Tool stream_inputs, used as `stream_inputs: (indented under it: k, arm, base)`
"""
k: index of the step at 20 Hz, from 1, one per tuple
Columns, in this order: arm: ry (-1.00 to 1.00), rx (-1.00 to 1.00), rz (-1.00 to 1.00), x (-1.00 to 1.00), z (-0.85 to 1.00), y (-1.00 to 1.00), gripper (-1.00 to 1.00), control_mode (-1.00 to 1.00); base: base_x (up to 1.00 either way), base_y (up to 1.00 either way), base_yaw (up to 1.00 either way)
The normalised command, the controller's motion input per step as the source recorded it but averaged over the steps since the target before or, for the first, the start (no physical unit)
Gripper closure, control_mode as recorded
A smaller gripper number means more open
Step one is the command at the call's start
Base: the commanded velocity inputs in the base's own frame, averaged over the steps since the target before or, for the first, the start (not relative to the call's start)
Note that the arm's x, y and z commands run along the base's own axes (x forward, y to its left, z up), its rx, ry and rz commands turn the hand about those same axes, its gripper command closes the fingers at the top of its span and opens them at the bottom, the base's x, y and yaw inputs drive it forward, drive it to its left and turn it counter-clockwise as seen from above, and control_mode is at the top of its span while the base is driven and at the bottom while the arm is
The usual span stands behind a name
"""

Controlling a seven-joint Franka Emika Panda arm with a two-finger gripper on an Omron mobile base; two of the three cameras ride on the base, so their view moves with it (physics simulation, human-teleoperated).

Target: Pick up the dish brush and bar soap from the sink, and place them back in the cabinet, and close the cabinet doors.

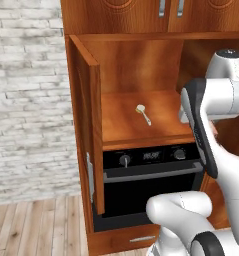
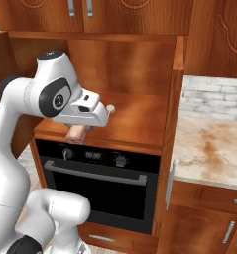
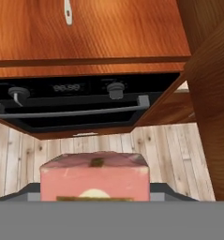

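The cabinet (image 1: 136, 60) stands with both cabinet doors open: the left door (image 1: 88, 130) swings out towards me, and the right door (image 2: 177, 94) shows edge-on. The dish brush (image 1: 142, 113) lies on the cabinet's shelf, cream head to the back; it also shows as the brush (image 3: 68, 13) at the top of the hand view. My gripper (image 2: 77, 133) points down just in front of the shelf's front edge, above the oven, shut on the pinkish-red bar soap (image 2: 76, 135). The bar soap (image 3: 94, 180) sits between the fingers in the hand view. The sink is out of view.
A black built-in oven (image 1: 151, 175) with knobs and a bar handle sits directly under the shelf. A tan marble counter (image 2: 209, 144) runs off to the right of the cabinet. Smaller cabinets (image 2: 90, 12) top it. Wooden floor (image 1: 36, 225) lies below, a white brick wall (image 1: 26, 100) to the left.
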Motion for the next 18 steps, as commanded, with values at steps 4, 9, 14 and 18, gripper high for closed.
stream_inputs:
  k: [4,9,14,18]
  arm:
    - [0.00,0.00,0.00,0.49,0.00,0.42,1.00,-1.00]
    - [0.00,0.00,0.02,0.55,0.00,0.30,1.00,-1.00]
    - [0.01,0.00,0.06,0.53,0.00,0.18,1.00,-1.00]
    - [0.02,0.00,0.18,0.23,0.00,0.00,1.00,-1.00]
  base:
    - [0.00,0.00,0.00]
    - [0.00,0.00,0.00]
    - [0.00,0.00,0.00]
    - [0.00,0.00,0.00]
